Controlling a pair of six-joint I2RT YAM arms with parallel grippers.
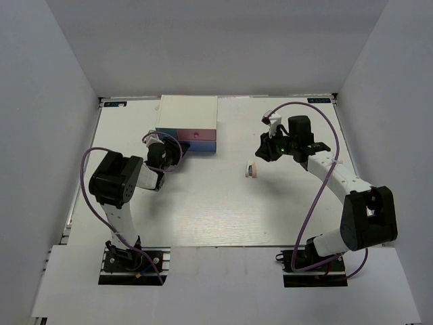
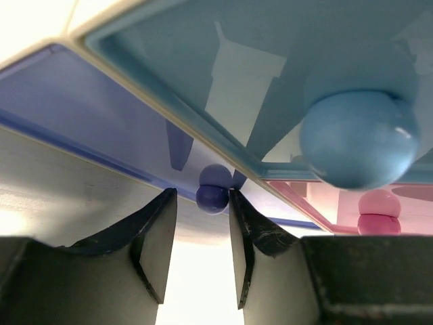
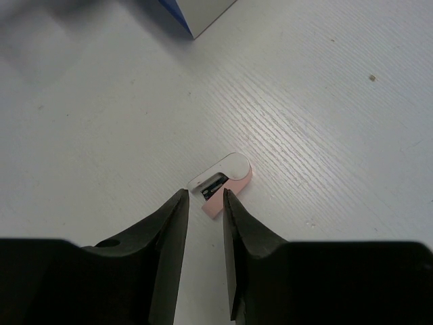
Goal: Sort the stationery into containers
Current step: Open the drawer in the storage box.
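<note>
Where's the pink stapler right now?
The stapler lies alone on the table, right of centre in the top view. It is just beyond the right gripper tips, to the right of the drawer box.

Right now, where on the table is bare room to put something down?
Widest bare patch: middle of the white table, between the small pink-white stapler and the near edge. Also a strip left of the white-topped drawer box. Crowded: the drawer fronts, where the left gripper is, and the stapler at the right gripper.
</note>
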